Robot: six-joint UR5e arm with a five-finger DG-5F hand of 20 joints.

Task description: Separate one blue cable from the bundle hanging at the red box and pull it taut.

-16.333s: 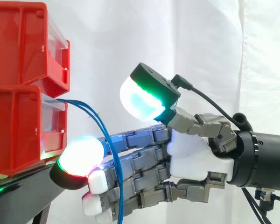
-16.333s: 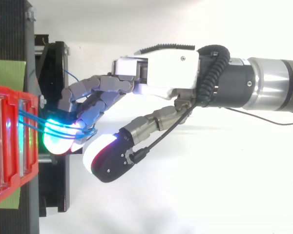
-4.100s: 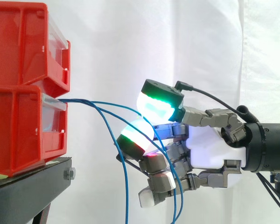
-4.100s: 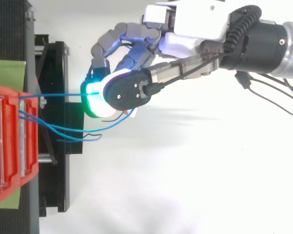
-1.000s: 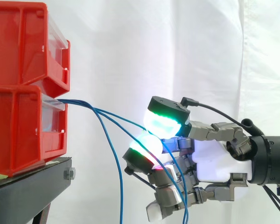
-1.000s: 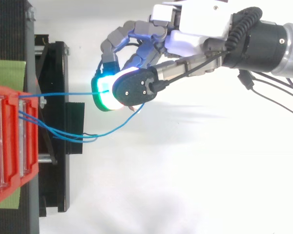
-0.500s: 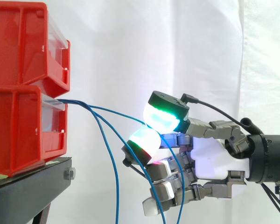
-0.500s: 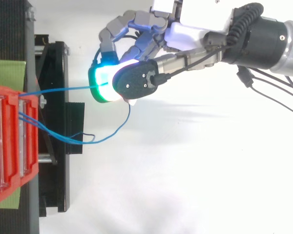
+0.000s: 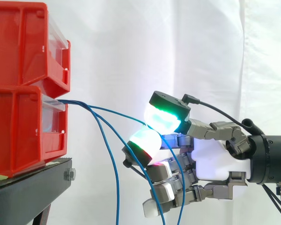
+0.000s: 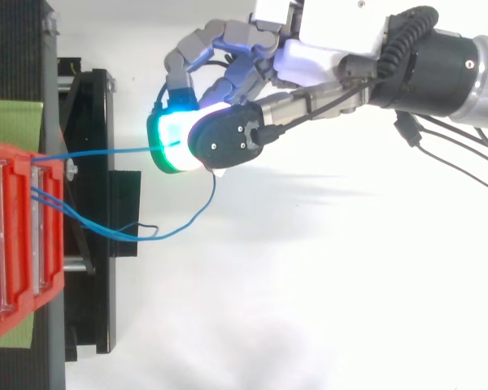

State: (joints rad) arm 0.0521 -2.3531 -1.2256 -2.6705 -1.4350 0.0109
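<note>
**Side view**
- Upper red box (image 9: 18, 42) and lower red box (image 9: 18, 131): glossy moulded plastic, stacked, each with a clear panel at its front. Both are at the left, on a black stand (image 9: 33, 187) of matt metal with a bolt head at its end.
- White curtain (image 9: 131, 47): soft cloth in vertical folds, behind everything.
- Blue cable (image 9: 113, 112): thin, round, smooth-sheathed. It leaves the top of the lower red box's clear front and runs in a shallow arc to the right, passing between the hand's pads and then hanging down out of the bottom of the view.
- Loose blue cables (image 9: 114, 173): same make, leaving the same spot and drooping in long curves out of the bottom of the view.
- Hand (image 9: 215, 159): white shell palm with grey jointed metal fingers. The thumb pad, glowing green and cyan, is closed down against a glowing finger pad with the blue cable pinched between them. The other fingers are curled below.

**Top view**
- Hand (image 10: 325, 49): enters from the upper right, its pads pinching the cable.
- Blue cable (image 10: 106, 152): almost straight from the lower red box (image 10: 55, 244) to the pads.
- Loose blue cables (image 10: 179, 227): a slack loop lying beside the black stand (image 10: 93, 114).
</note>
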